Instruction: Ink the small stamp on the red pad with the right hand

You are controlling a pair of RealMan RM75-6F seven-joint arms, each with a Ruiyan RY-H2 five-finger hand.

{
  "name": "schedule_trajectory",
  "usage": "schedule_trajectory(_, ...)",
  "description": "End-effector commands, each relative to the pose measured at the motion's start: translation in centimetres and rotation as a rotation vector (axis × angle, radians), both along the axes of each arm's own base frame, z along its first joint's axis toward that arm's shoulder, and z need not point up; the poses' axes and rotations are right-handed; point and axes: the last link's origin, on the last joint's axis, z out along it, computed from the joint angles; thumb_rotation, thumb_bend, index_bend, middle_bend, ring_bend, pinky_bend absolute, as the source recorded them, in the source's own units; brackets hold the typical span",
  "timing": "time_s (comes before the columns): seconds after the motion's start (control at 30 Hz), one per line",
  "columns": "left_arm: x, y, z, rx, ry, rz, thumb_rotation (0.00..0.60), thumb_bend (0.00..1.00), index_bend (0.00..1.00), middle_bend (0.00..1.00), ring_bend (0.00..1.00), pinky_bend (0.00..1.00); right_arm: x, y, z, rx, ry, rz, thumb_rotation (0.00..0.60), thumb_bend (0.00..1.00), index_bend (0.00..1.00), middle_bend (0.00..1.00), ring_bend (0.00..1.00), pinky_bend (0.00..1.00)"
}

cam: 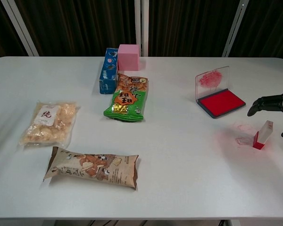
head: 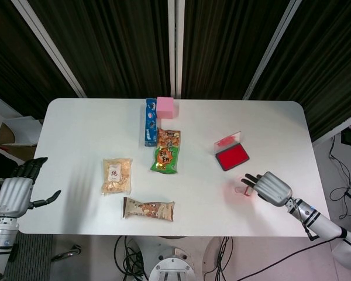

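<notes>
Spanning white before dark curtains (head: pixel 105 41) — the table (head: pixel 82 129) — snacks scattered.

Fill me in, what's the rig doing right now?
The right hand is over the small stamp, fingers apart; the chest view shows the stamp standing on the table with nothing gripping it. The red pad lies open just beyond it, lid up. The left hand is open at the table's left edge. Red ink already marks the table by the stamp.

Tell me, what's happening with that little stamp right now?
Right hand open, over small stamp, not gripping. Left hand open, idle. Red pad lid up, path unobstructed.
</notes>
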Motion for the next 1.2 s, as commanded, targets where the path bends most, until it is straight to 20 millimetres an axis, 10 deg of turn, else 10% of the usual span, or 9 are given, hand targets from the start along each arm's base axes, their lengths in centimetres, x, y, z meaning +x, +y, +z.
schedule_trajectory(0.03,-0.1,0.0,0.0,0.000,-0.001,0.001,0.297,0.17,0.11,0.14,0.12,0.21,0.1,-0.2,-0.2,0.001,-0.012,0.002,0.600,0.21,0.28,0.29,0.61,0.87)
schedule_trajectory(1.2,-1.2,-0.2,0.4,0.011,-0.011,0.024,0.300,0.17,0.11,0.13,0.12,0.21,-0.3,-0.5,-2.7,0.005,-0.074,-0.008,0.600,0.23,0.49,0.45,0.62,0.87)
